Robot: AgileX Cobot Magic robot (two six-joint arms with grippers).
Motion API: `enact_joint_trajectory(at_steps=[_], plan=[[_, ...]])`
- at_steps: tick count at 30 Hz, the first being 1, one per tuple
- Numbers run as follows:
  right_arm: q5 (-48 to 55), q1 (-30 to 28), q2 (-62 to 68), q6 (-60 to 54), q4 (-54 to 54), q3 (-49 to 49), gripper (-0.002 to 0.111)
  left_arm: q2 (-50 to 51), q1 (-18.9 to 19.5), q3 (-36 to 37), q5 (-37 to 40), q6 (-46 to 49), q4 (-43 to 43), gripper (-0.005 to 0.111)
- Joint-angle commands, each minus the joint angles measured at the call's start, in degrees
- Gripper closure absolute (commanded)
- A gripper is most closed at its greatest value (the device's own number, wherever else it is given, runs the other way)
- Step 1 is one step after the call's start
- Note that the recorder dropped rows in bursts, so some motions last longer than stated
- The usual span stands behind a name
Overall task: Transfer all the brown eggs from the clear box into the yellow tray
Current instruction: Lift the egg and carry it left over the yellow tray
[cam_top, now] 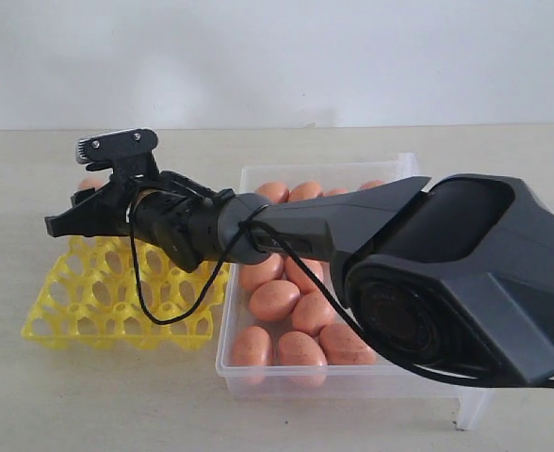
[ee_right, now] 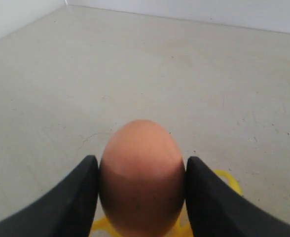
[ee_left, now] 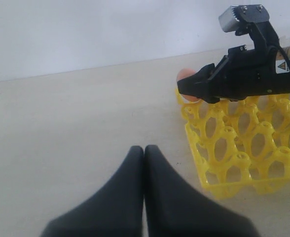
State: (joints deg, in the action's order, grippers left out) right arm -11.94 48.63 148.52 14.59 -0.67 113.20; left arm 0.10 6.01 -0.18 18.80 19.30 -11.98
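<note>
1. orange-brown and smooth, one brown egg (ee_right: 141,180) is sitting between the two black fingers of the right tool (ee_right: 141,165), which is gripping it on both sides with the jaws standing fairly wide around it.
2. the right tool is reaching across on the right arm (cam_top: 371,212) and is holding this egg over the far corner of the yellow tray (cam_top: 98,301). a sliver of yellow is showing just beneath the egg, and i cannot tell whether the egg is touching the tray.
3. the yellow tray is lying flat on the pale worktop (cam_top: 117,405), just beside the clear box (cam_top: 222,363), on the box's left in the exterior view.
4. the other brown eggs (cam_top: 275,299) are lying loose in the clear box, crowding together and touching one another, with the arm hiding part of them.
5. the left tool (ee_left: 144,150) is hanging above the worktop beside the tray, its two fingers pressing together with nothing between them.
</note>
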Motion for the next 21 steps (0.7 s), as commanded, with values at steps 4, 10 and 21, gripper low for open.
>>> enact_joint_trajectory(at_steps=[4,10,21], plan=[[1.29,-0.88,1.35,-0.07,0.02,0.38,0.092,-0.10,0.14,0.18,-0.80,-0.67,-0.15,0.111],[-0.13,-0.92,1.33,-0.07,0.02,0.38,0.062,-0.10,0.14,0.18,-0.80,-0.67,-0.15,0.111],[-0.65,-0.92,1.33,-3.21,0.02,0.86,0.055,-0.10,0.14,0.18,-0.80,-0.67,-0.15,0.111]])
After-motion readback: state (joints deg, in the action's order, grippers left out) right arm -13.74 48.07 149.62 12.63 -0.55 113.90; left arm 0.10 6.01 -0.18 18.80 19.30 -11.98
